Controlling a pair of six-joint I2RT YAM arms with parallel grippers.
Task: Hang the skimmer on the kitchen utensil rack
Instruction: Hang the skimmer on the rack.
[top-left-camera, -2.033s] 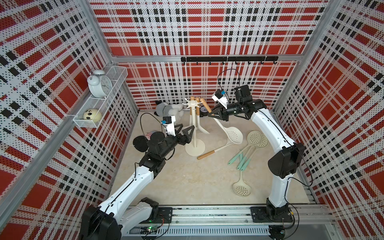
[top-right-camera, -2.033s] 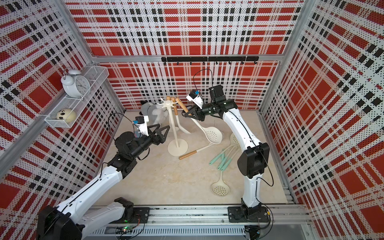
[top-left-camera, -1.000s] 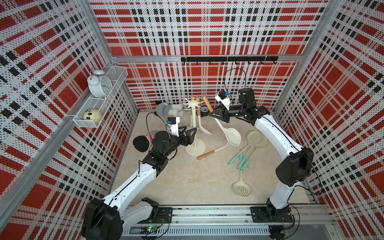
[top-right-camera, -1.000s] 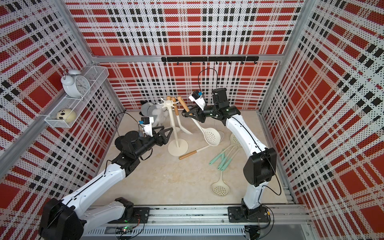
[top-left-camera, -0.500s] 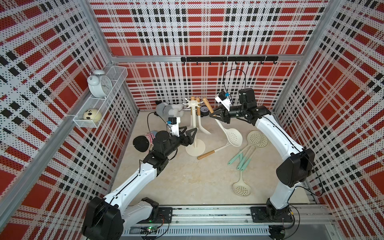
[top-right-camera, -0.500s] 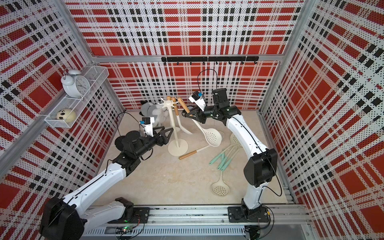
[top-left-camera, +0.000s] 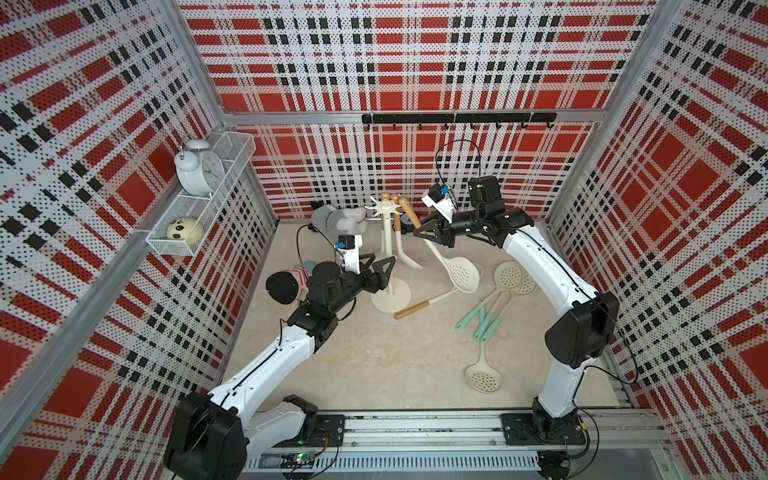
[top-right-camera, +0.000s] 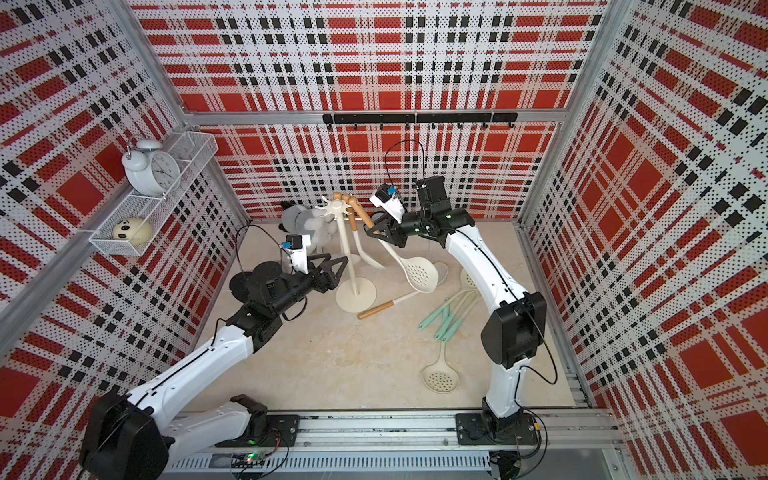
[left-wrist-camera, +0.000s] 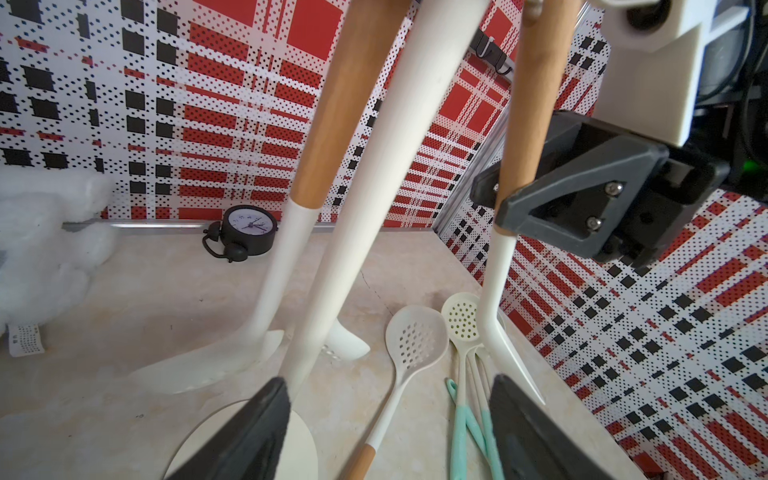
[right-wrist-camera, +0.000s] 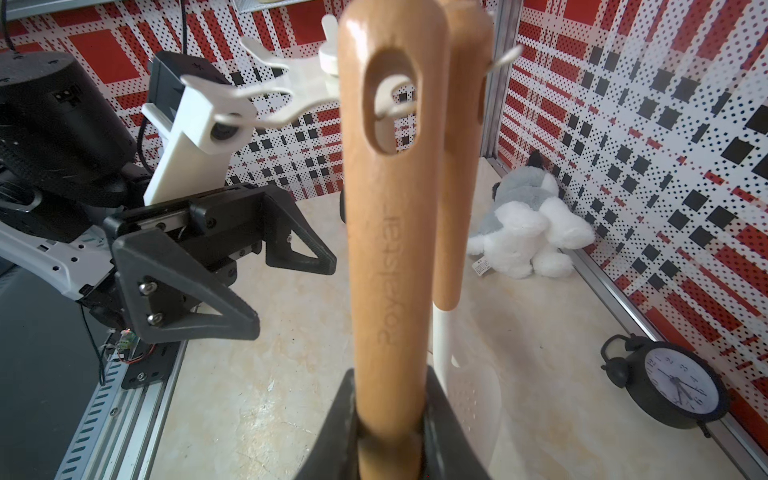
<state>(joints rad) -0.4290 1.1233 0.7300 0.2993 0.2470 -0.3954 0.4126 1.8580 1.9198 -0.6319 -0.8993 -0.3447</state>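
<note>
Two arms in here. The right gripper (top-left-camera: 422, 231) is squeezed down narrow on the wooden handle of the skimmer (top-left-camera: 459, 274), holding it tilted with the handle end right at the crown of the kitchen utensil rack (top-left-camera: 388, 245). The left gripper (top-left-camera: 380, 266) is spread wide, high up by the rack's pole, with nothing in its grasp. The left wrist view puts the pole inside that gap, right by one finger (left-wrist-camera: 249, 436); can't tell if they touch.

Only the right wrist view shows the slot in the handle end, with a prong tip visible through it. Whether it's really hooked, can't tell. Both wrist views also catch a black alarm clock (right-wrist-camera: 673, 386) on the table by the wall, which I can't pick out from above. Only the top views show the white alarm clock (top-left-camera: 195, 172) on the wire shelf (top-left-camera: 216, 199).

Counts:
- five skimmers: the held one, a wooden-handled one (top-left-camera: 411, 309) lying by the base, and three mint-handled ones (top-left-camera: 484, 322) bunched off to the right
- two other wooden-handled utensils (left-wrist-camera: 332, 104) hanging on the rack
- two clocks
- one grey-and-white plush toy (top-left-camera: 338, 218)
</note>
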